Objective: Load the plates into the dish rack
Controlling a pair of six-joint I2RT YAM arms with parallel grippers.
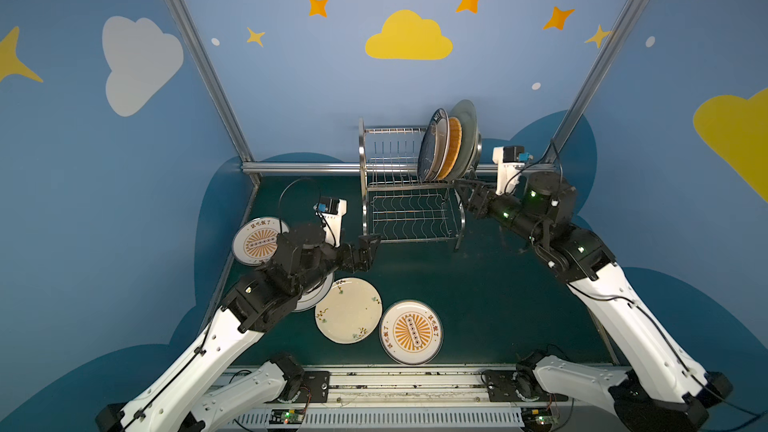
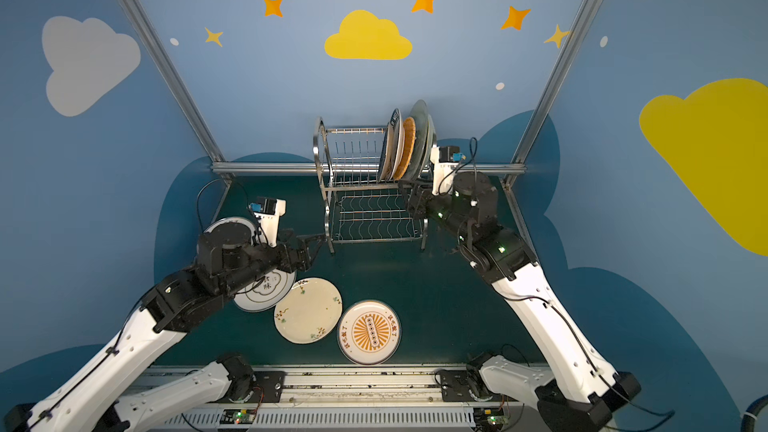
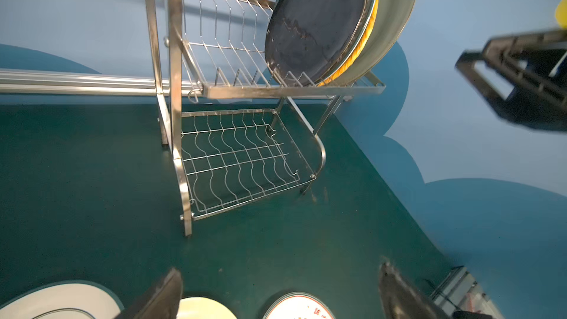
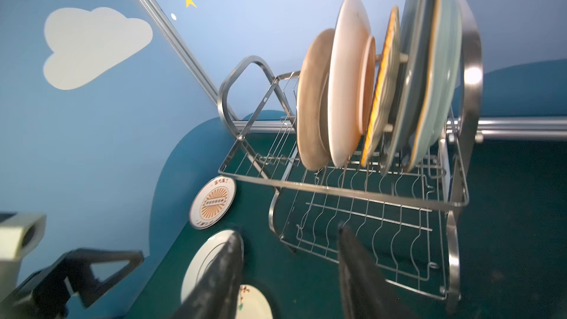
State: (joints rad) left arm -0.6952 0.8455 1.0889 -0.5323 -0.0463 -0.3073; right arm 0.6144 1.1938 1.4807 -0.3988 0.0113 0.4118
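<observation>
The dish rack [image 1: 409, 218] [image 2: 370, 218] stands at the back middle of the green table. Several plates stand upright at the right end of its upper tier: a black one [image 3: 316, 23], a yellow woven one [image 1: 455, 147] and pale green ones [image 1: 467, 135]. Lying flat on the table are an orange-sunburst plate [image 1: 259, 240], a cloud-emblem plate [image 2: 266, 290] under my left arm, a cream floral plate [image 1: 348, 310] and another sunburst plate [image 1: 410, 332]. My left gripper [image 1: 370, 245] [image 3: 280, 271] hangs open and empty by the rack's front left leg. My right gripper [image 1: 461, 184] [image 4: 288, 231] is open and empty beside the rack's right end.
An aluminium rail [image 1: 303, 167] runs along the back edge behind the rack, with slanted posts [image 1: 195, 56] at both corners. Blue walls close in both sides. The arms' base track [image 1: 395, 384] lines the front edge.
</observation>
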